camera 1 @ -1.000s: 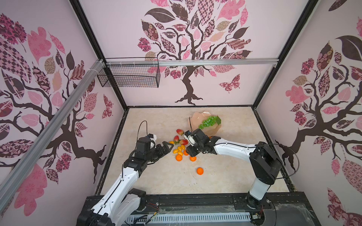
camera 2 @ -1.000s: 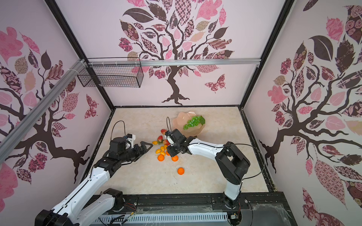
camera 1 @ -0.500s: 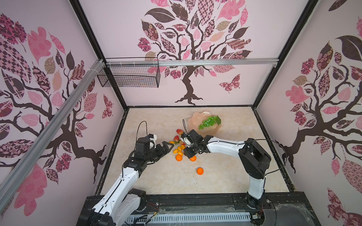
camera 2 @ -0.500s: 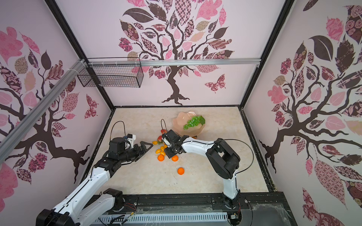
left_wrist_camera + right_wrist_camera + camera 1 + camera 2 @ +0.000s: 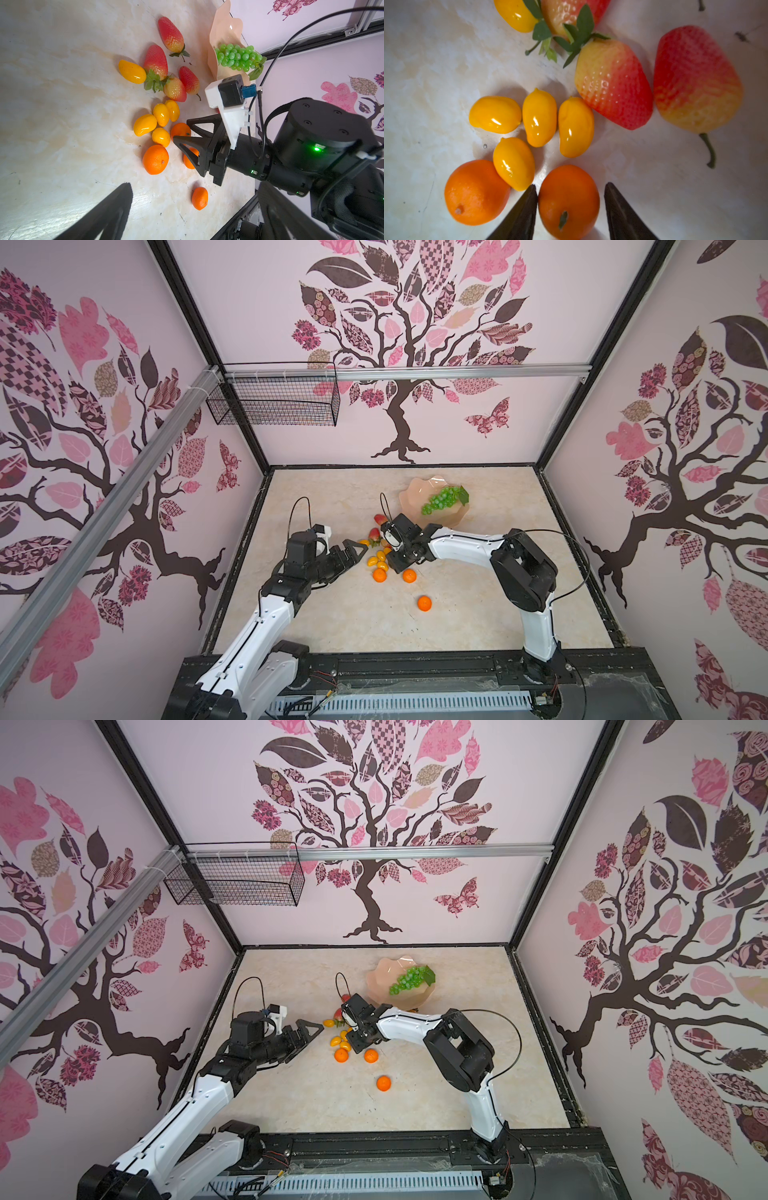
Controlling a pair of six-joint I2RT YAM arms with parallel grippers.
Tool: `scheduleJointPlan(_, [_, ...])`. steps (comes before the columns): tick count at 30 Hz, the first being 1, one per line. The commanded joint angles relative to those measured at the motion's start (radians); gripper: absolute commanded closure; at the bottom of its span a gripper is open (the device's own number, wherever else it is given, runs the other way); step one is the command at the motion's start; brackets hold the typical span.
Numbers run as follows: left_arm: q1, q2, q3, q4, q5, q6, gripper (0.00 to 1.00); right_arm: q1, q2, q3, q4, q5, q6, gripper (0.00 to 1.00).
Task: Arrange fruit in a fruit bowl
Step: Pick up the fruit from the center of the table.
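Observation:
The fruit bowl (image 5: 415, 493) (image 5: 382, 975) stands at the back of the table and holds the green grape bunch (image 5: 442, 498) (image 5: 236, 56). In front of it lies a heap of fruit. It has several strawberries (image 5: 155, 61) (image 5: 612, 87), several yellow tomatoes (image 5: 539, 117) (image 5: 372, 560) and tangerines (image 5: 378, 575) (image 5: 475, 192). My right gripper (image 5: 570, 186) (image 5: 181, 131) (image 5: 397, 562) is open, and its fingers straddle one tangerine (image 5: 569, 201). One finger touches that tangerine; the other stands a little off it. My left gripper (image 5: 357, 549) (image 5: 193, 187) hovers open just left of the heap, holding nothing.
One tangerine (image 5: 424, 603) (image 5: 199, 197) lies apart, nearer the front edge, and another (image 5: 409, 576) sits beside the right gripper. A black wire basket (image 5: 274, 402) hangs on the back wall at the left. Patterned walls enclose the table on three sides.
My right gripper has come down over the fruit heap and now straddles a tangerine. The left arm has hardly moved.

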Motion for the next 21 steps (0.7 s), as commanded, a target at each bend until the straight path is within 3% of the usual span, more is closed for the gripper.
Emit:
scheduleJointPlan(1, [0.006, -0.011, -0.018, 0.001, 0.011, 0.015, 0.02, 0.005, 0.044, 0.032, -0.035, 0.003, 0.005, 0.45])
scheduleJointPlan(21, [0.011, -0.011, 0.016, -0.049, -0.03, 0.068, 0.02, 0.006, -0.016, 0.026, -0.057, 0.0, 0.009, 0.54])
